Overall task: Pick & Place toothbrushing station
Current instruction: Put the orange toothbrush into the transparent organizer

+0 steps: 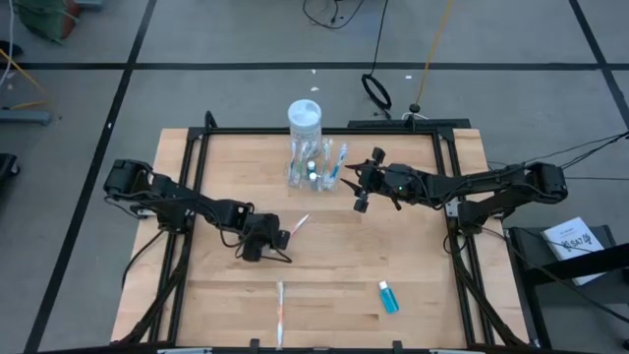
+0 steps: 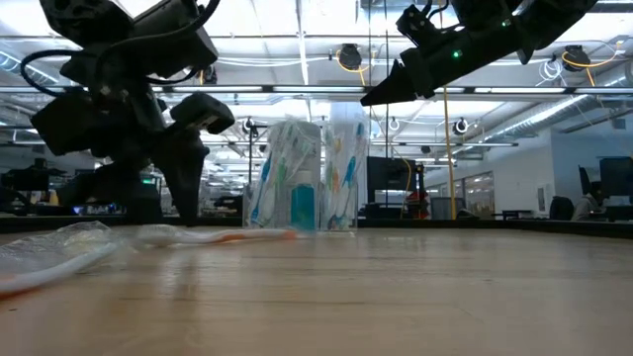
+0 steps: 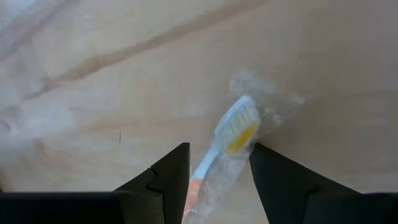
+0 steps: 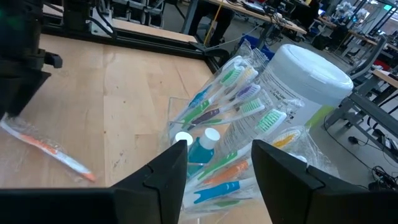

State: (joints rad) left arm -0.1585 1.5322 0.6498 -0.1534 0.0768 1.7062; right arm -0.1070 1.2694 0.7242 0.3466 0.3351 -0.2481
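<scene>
The toothbrushing station [image 1: 313,169], a clear plastic holder stuffed with wrapped toothbrushes and two small blue bottles, stands at about 12 o'clock on the wooden table [image 1: 413,256], touching or just beside the white lidded jar [image 1: 305,116] behind it.

The right gripper [image 1: 362,187] hangs in the air just off the station's 3 o'clock side, fingers spread and holding nothing; its wrist view looks past the fingers straight onto the holder.

The left gripper [image 1: 280,239] sits low near the table's centre, at 7 o'clock from the station, its fingers apart on either side of a wrapped toothbrush [image 3: 233,134] lying flat. The brush lies between them but not pinched.

My judgement: the step in hand is lifting this loose brush toward the station. To do it well, the fingers should close across the handle rather than the crinkled wrapper, which will likely slip, and press low enough to catch a flat thing.

Open wood lies between brush and station. A second wrapped toothbrush [image 1: 280,313] at 6 o'clock and a small blue bottle [image 1: 388,297] at 5 o'clock lie near the front edge, well clear. The right arm crowds the station's 3 o'clock side, so approaching from 7 o'clock looks safest.
</scene>
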